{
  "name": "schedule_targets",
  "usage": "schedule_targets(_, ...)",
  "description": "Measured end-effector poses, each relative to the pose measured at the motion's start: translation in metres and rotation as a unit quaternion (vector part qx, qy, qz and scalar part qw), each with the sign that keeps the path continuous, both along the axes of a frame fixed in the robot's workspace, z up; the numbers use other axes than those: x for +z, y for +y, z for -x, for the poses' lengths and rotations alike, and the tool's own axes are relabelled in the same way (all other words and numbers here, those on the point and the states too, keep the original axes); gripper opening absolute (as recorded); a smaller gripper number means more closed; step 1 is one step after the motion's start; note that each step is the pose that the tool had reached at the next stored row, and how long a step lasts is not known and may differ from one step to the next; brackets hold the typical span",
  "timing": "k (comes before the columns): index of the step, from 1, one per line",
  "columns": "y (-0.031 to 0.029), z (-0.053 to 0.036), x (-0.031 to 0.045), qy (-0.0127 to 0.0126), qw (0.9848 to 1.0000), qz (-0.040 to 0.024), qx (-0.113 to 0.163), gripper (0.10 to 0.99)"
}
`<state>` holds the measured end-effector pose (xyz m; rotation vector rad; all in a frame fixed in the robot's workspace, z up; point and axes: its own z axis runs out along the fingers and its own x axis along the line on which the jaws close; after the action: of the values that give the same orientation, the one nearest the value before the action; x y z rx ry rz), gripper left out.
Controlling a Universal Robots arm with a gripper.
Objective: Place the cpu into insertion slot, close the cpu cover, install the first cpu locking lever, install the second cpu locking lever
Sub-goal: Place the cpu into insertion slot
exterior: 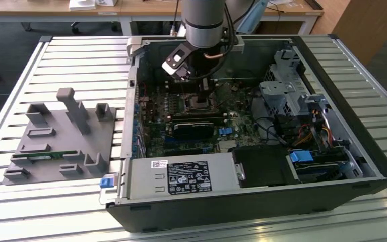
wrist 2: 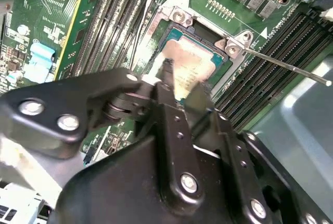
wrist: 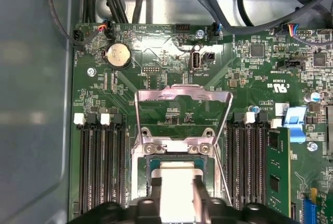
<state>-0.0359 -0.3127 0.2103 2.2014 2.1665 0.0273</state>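
Step 1, cpu placement: end effector closing above the cpu right in the insertion slot, cpu cover flipped up, locking lever free; I'd judge seating calls for the chip flat and square before release.

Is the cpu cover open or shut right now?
Open: in the first wrist view the cpu cover stands hinged up, leaving the cpu uncovered.

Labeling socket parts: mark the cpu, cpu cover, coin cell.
cpu (wrist: pixel 177 182): first wrist view, middle of its pale top.
cpu cover (wrist: pixel 183 93): first wrist view, bar opposite its hinge.
coin cell (wrist: pixel 118 55): first wrist view, centre of its face.
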Motion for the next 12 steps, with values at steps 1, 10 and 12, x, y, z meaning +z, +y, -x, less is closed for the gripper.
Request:
schedule_targets(1, -0.0002, 0.0000, 0.0002, 0.0006, 1.0000, 0.0001, 0.000, 0.294)
schedule_targets(10, -0.0008, 0.0000, 0.0009, 0.0013, 1.0000, 0.0001, 0.000, 0.106)
schedule_targets(12, -0.0008, 0.0000, 0.0023, 0.0013, 1.0000, 0.0001, 0.000, 0.106)
